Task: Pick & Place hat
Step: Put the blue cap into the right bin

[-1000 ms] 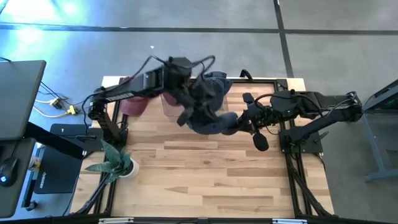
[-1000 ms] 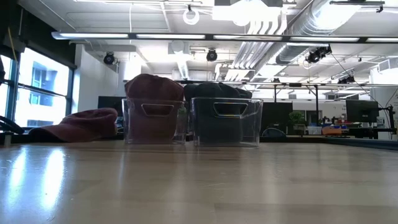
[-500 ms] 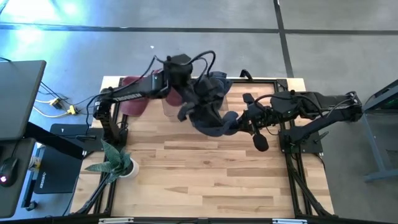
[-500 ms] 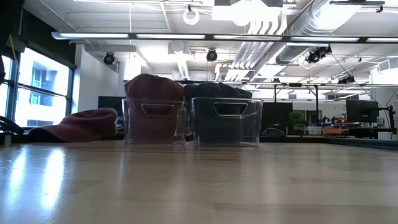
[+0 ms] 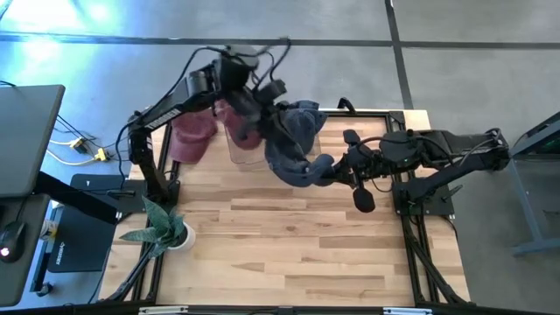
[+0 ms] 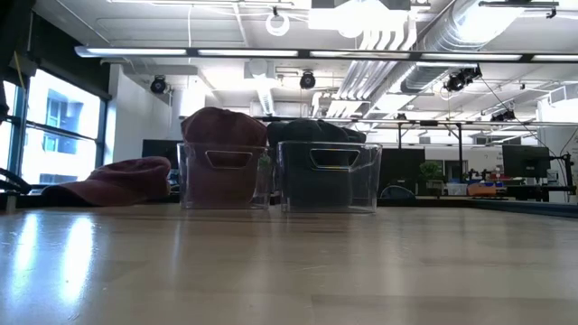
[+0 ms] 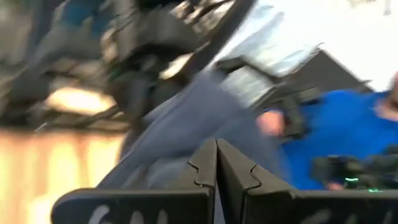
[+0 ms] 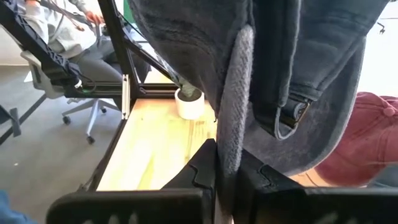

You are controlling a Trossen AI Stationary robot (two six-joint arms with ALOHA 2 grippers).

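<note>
A: Where's the dark blue hat (image 5: pixel 293 144) & why is it held like that?

B: It's hung in the air above the back of the surface (image 5: pixel 289 236), near the two clear bins (image 6: pixel 327 176). The brim is clamped by the right pincer (image 8: pixel 217 163), fingers closed on the fabric, so the crown is left to droop and can be lowered in, prob. into the bin w/ dark hats.

A: Left pincer (image 7: pixel 216 163)?

B: Raised right by the dark blue hat; its fingers are seen pressed together, nothing held. Likely kept up there so the drop path is clear.

A: Risk?

B: Thin brim grip; slip is judged possible.
</note>
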